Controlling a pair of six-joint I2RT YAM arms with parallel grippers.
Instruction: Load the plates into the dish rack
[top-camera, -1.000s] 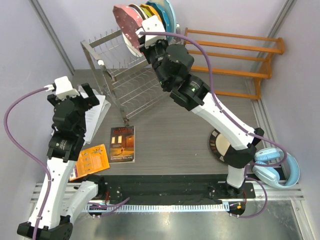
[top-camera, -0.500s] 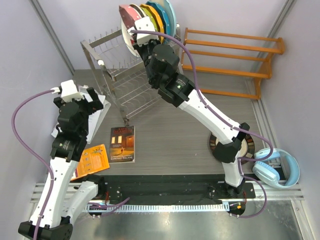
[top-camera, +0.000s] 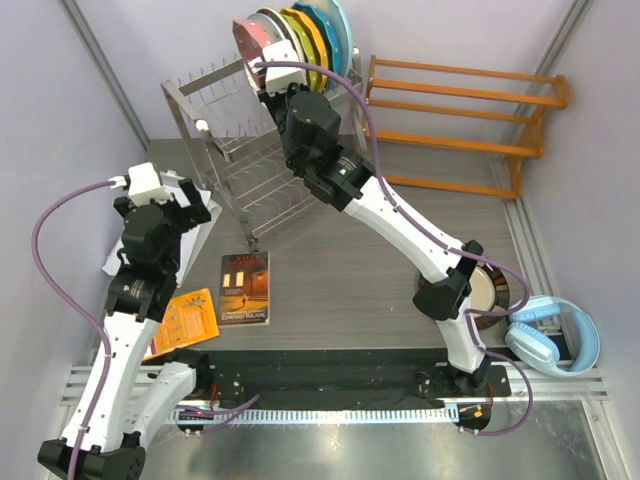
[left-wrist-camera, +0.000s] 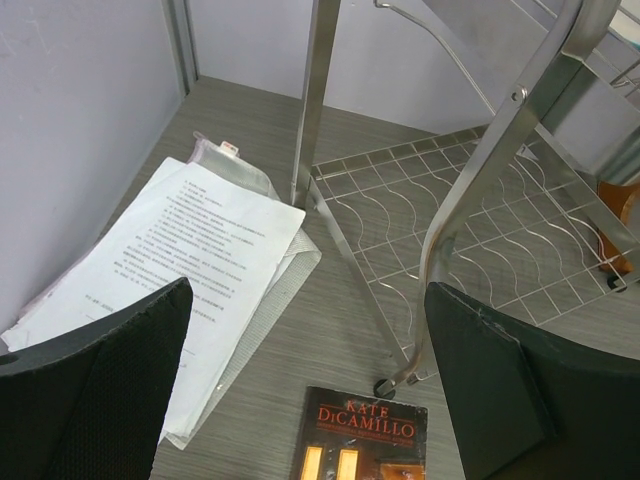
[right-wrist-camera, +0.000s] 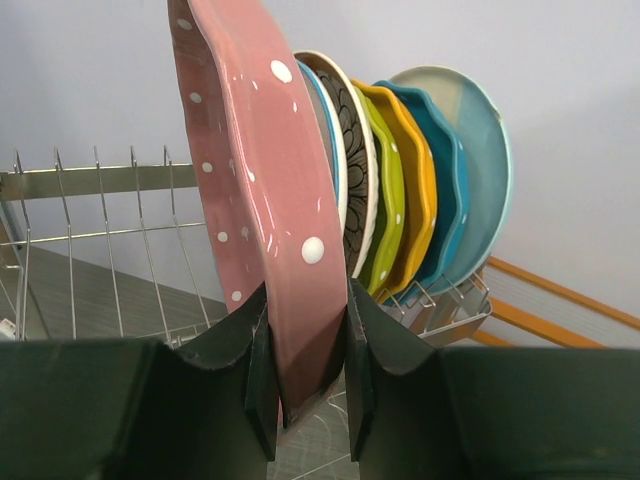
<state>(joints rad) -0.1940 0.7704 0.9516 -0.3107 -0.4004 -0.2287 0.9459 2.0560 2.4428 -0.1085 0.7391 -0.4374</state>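
At the top tier of the rack (top-camera: 240, 165), our right fingers (right-wrist-camera: 372, 340) are clamped on the lower rim of the pink dotted plate (right-wrist-camera: 255, 180), one finger on each face. The plate stands on edge, nearly upright, at the near end of a row of plates in that tier. Whether its rim sits between the prongs we cannot tell. Behind it in the row we see a plate with a dark petal pattern (right-wrist-camera: 355, 180), then a yellow-green plate (right-wrist-camera: 390, 210), an orange plate (right-wrist-camera: 422, 190) and a blue plate (right-wrist-camera: 470, 150).

Our left fingers (left-wrist-camera: 100, 390) are spread wide and hold nothing. They hover over the desk (left-wrist-camera: 330, 330) near the rack's foot, with papers (left-wrist-camera: 190, 250) to one side and a book (left-wrist-camera: 365, 440) below.

A dark-rimmed plate (top-camera: 490, 290) lies flat on the desk, partly hidden by the right arm's elbow, with blue headphones (top-camera: 555, 340) just beside it. An orange wooden shelf (top-camera: 460, 110) stands to the right of the rack.
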